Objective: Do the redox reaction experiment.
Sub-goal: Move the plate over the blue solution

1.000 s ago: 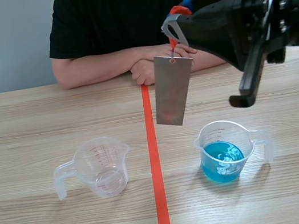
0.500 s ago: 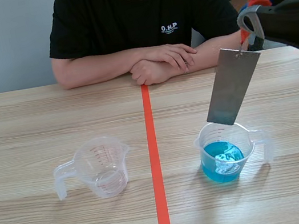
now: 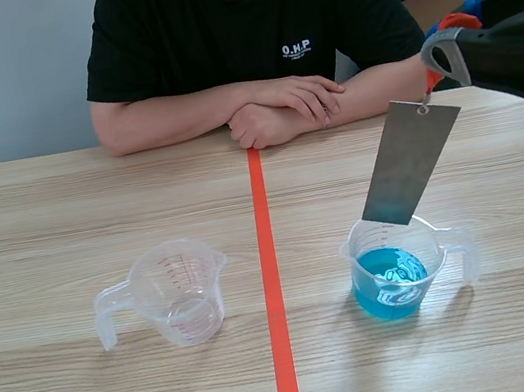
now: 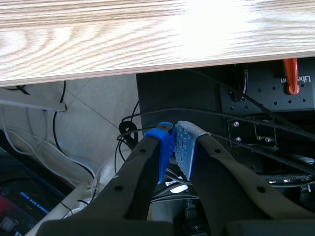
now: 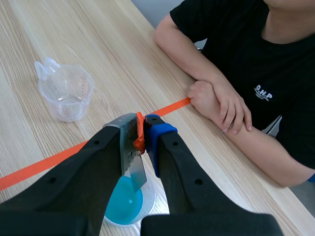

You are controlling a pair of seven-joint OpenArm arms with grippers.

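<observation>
Metal plate hangs tilted below the right fingers, which are closed tight on the orange-red tie through its top hole. The cup of blue liquid sits under those fingers, and the plate's lower edge is just at the rim, not yet in the liquid. Left fingers are pressed together on nothing, down below the counter edge. The empty cup is well off to the side.

Step looks like dipping the plate. The next move calls for lowering it straight down, letting the dangling plate clear the rim without tipping the cup.
</observation>
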